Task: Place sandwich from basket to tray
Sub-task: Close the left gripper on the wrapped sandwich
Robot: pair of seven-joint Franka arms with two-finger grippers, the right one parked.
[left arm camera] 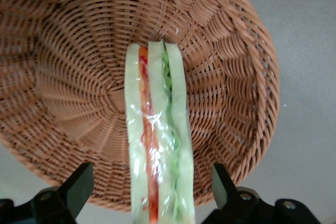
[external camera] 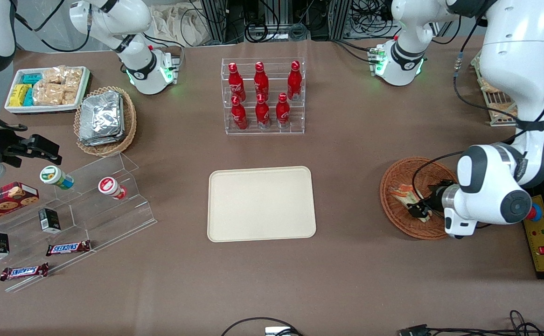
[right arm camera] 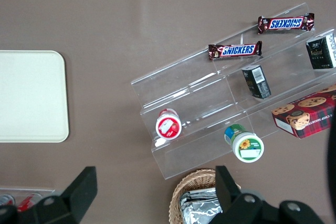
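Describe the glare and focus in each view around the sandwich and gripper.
Left wrist view: sandwich sharp, its clear wrap glinting, between the open gripper fingers; basket weave crisp. Front view: evenly lit, gripper above the basket, tray without glare.

from the front my gripper (external camera: 420,209) and arm hide part of the sandwich (external camera: 406,193); the wrist picture cuts its near end and the basket (left arm camera: 63,51).

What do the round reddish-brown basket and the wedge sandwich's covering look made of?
Round reddish-brown basket: woven wicker, matte; interlaced strands show. Triangular sandwich: looks wrapped in clear glossy film, with wrinkles and glints over bread. The open gripper is above it, over the basket.
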